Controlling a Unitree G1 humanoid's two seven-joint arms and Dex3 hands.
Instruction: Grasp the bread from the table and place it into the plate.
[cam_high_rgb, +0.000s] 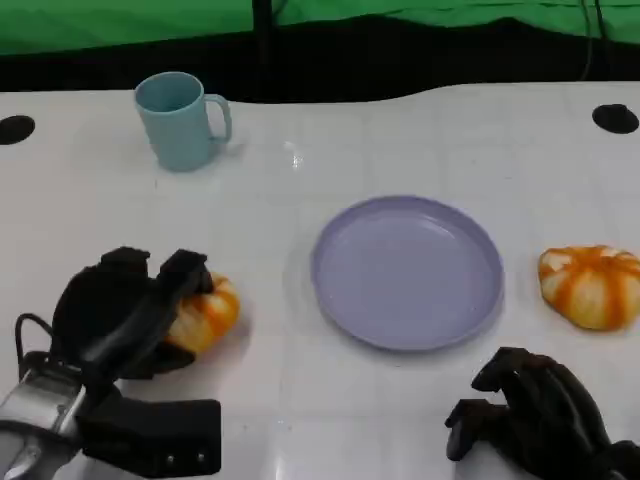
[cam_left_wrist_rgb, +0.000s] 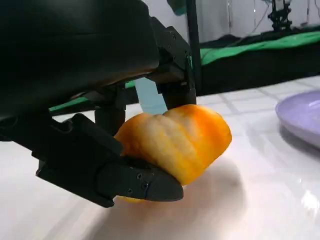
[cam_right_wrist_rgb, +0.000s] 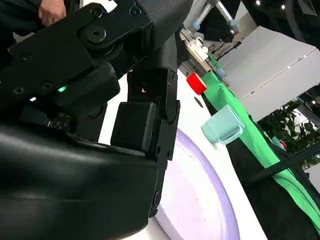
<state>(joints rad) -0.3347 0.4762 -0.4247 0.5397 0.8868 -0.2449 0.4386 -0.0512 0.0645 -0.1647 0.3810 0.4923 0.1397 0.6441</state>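
An orange-and-white bread (cam_high_rgb: 208, 314) sits at the table's front left, and my left hand (cam_high_rgb: 125, 315) grips it from the left. In the left wrist view the bread (cam_left_wrist_rgb: 175, 140) is clamped between the fingers (cam_left_wrist_rgb: 172, 75) above and the thumb (cam_left_wrist_rgb: 130, 182) below; I cannot tell if it is off the table. The empty lavender plate (cam_high_rgb: 405, 270) lies in the middle, right of this bread. A second orange-and-white bread (cam_high_rgb: 592, 287) lies right of the plate. My right hand (cam_high_rgb: 535, 415) hovers near the front right edge with fingers curled, holding nothing.
A light blue mug (cam_high_rgb: 180, 120) stands at the back left, far from the plate. The plate's edge (cam_left_wrist_rgb: 302, 117) shows beyond the held bread. From the right wrist, the plate (cam_right_wrist_rgb: 200, 200), the mug (cam_right_wrist_rgb: 223, 125) and a small red object (cam_right_wrist_rgb: 196, 83) lie beyond my right hand (cam_right_wrist_rgb: 90, 150).
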